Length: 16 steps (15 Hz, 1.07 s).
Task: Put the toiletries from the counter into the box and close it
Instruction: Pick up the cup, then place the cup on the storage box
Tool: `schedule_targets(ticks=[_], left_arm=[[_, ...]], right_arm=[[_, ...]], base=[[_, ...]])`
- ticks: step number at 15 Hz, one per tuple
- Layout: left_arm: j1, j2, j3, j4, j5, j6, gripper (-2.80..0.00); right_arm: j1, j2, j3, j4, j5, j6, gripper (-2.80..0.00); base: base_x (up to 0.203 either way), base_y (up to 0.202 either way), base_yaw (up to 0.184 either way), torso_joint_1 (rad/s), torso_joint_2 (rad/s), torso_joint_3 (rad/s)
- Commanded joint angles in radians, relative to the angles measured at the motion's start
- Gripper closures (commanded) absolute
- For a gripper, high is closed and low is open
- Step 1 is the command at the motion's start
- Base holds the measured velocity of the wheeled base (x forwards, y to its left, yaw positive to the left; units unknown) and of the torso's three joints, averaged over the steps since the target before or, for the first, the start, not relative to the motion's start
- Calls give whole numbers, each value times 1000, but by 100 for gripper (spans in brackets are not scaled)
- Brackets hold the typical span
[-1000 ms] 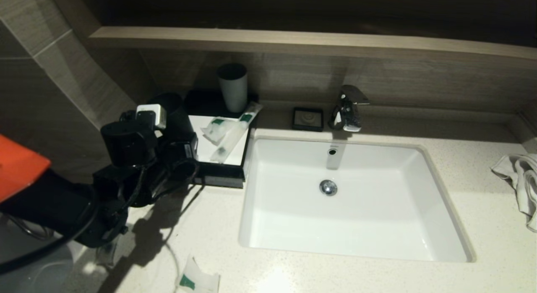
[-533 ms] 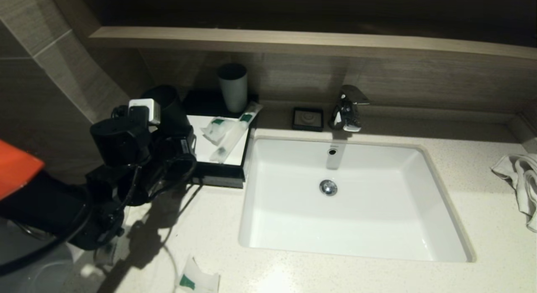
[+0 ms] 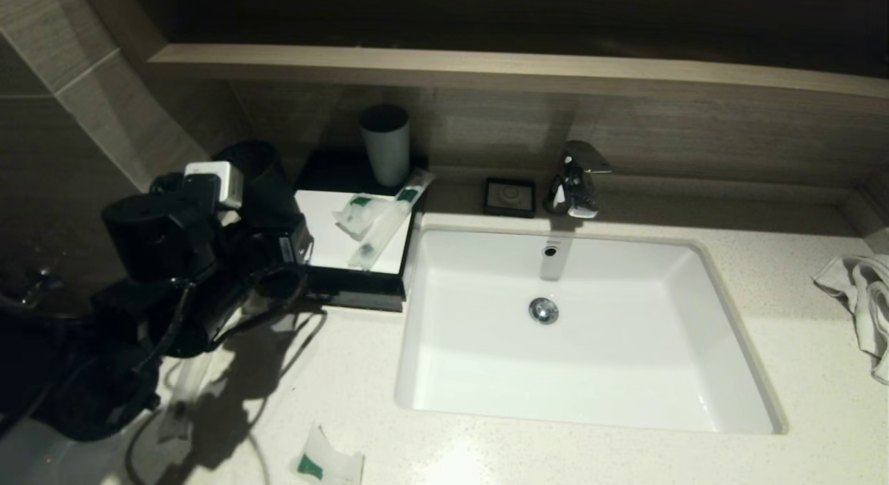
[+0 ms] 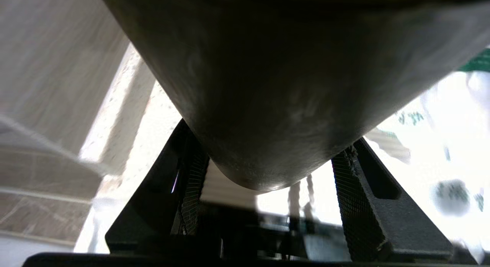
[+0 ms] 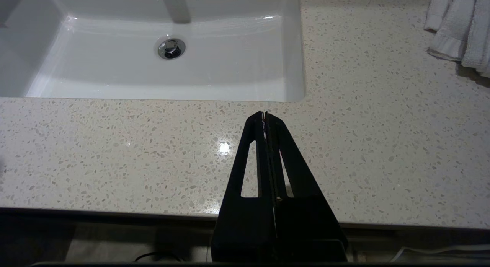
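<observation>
My left gripper [image 3: 267,210] is at the counter's left end, just left of the black box [image 3: 361,292]. It is shut on a dark cup [image 3: 248,169], which fills the left wrist view [image 4: 268,87] between the two fingers. The box stands open with a white inside; a white packet and a long tube [image 3: 386,221], both with green labels, lie in it. A white packet with a green mark [image 3: 325,464] and a long clear packet [image 3: 175,396] lie on the counter near the front left. My right gripper [image 5: 265,114] is shut and empty above the counter in front of the sink.
A grey cup [image 3: 385,144] stands on a black surface behind the box. The white sink [image 3: 576,395] fills the middle, with a chrome tap [image 3: 575,179] and a black soap dish [image 3: 510,196] behind it. A white towel [image 3: 860,301] lies at the right edge.
My left arm has moved up and a little left, carrying the dark cup with it. More of the box's white inside shows now.
</observation>
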Motion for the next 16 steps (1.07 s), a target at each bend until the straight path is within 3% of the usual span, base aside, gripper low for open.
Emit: schedule_targets(ticks=[1, 5, 11, 16], left_arm=[[-2, -81, 8, 43, 3, 1, 0], [-2, -199, -70, 243, -4, 2, 0], [-7, -277, -306, 549, -8, 3, 0], [-8, -259, -470, 669, -8, 49, 0]], right_arm=[[0, 1, 0, 0, 0, 0, 0], [0, 0, 0, 0, 0, 0, 0], [0, 0, 0, 0, 0, 0, 0], [0, 0, 0, 0, 0, 0, 0]], base=[[0, 0, 0, 0, 0, 0], [0, 0, 0, 0, 0, 0], [0, 0, 0, 0, 0, 0], [0, 0, 0, 0, 0, 0]])
